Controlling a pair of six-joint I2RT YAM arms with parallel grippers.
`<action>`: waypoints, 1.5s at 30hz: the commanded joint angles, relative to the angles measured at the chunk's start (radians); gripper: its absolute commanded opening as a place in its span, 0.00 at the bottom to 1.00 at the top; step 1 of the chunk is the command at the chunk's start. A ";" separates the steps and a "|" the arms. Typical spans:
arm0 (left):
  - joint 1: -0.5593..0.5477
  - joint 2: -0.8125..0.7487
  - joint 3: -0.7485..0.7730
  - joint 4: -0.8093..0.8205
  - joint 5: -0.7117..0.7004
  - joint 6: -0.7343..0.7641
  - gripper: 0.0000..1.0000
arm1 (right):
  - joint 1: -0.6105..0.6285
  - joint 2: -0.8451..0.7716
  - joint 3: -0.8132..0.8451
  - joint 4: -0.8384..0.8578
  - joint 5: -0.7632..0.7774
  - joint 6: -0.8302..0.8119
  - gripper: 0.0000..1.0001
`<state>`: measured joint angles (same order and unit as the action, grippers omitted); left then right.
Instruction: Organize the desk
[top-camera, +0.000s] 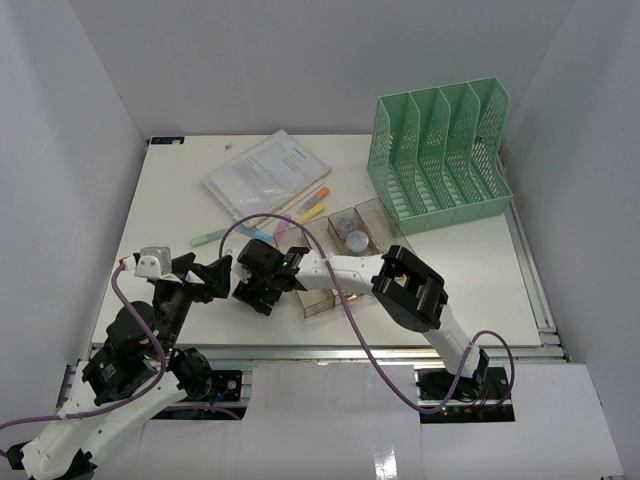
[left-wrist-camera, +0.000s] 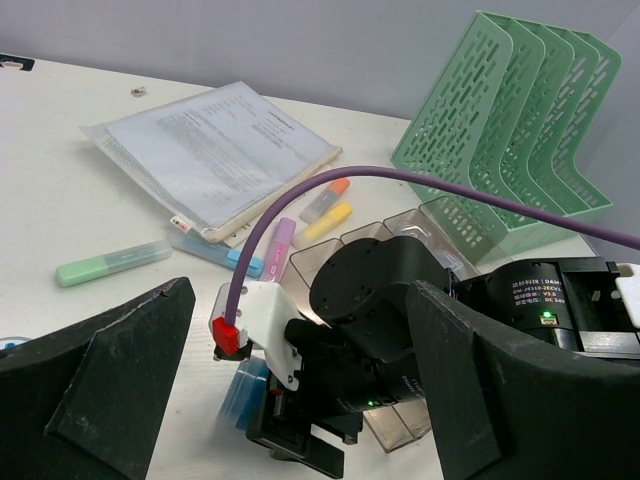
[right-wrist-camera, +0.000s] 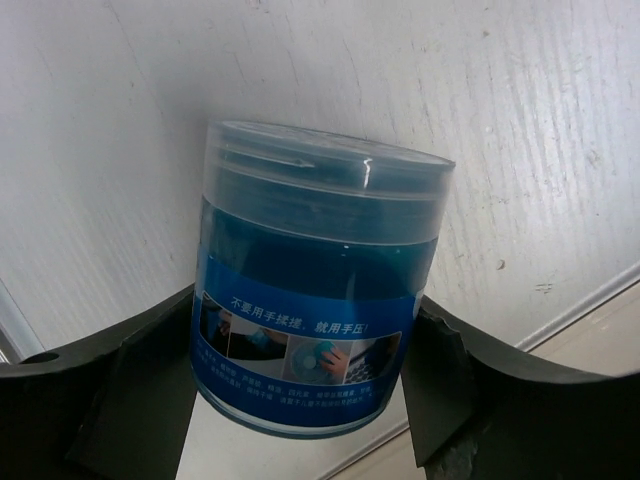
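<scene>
The white desk (top-camera: 170, 210) carries everything. My right gripper (right-wrist-camera: 300, 375) is shut on a blue jar (right-wrist-camera: 315, 290) with a clear lid and a printed label; its fingers (right-wrist-camera: 145, 385) press both sides. The jar is tilted just above the desk surface (right-wrist-camera: 520, 120). In the left wrist view the jar (left-wrist-camera: 243, 392) shows under the right wrist, near the clear tray's near end. My left gripper (left-wrist-camera: 300, 292) is open and empty, facing the right gripper (top-camera: 252, 290) from the left. In the top view the left gripper (top-camera: 213, 272) sits close beside it.
A clear compartment tray (top-camera: 372, 215) lies mid-desk, a small round item (top-camera: 357, 240) in it. Several highlighters (top-camera: 210, 238) and a document folder (top-camera: 268, 172) lie behind. The mint-green file rack (top-camera: 440, 150) stands back right. The metal rail (top-camera: 330, 352) runs along the front.
</scene>
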<state>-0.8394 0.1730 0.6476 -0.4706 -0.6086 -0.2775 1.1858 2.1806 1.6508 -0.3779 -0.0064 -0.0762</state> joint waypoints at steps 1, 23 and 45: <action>0.005 0.004 -0.002 0.001 0.016 0.005 0.98 | -0.001 -0.098 0.006 -0.007 -0.033 -0.083 0.16; 0.005 0.378 0.100 0.306 0.348 -0.380 0.98 | -0.592 -0.749 -0.343 -0.076 -0.794 -0.413 0.08; 0.005 1.163 0.361 0.743 0.772 -0.880 0.98 | -0.962 -1.163 -0.786 0.237 -1.009 -0.321 0.08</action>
<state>-0.8387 1.3247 0.9962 0.1733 0.0909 -1.0625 0.2245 1.0386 0.8670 -0.2495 -0.9593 -0.4174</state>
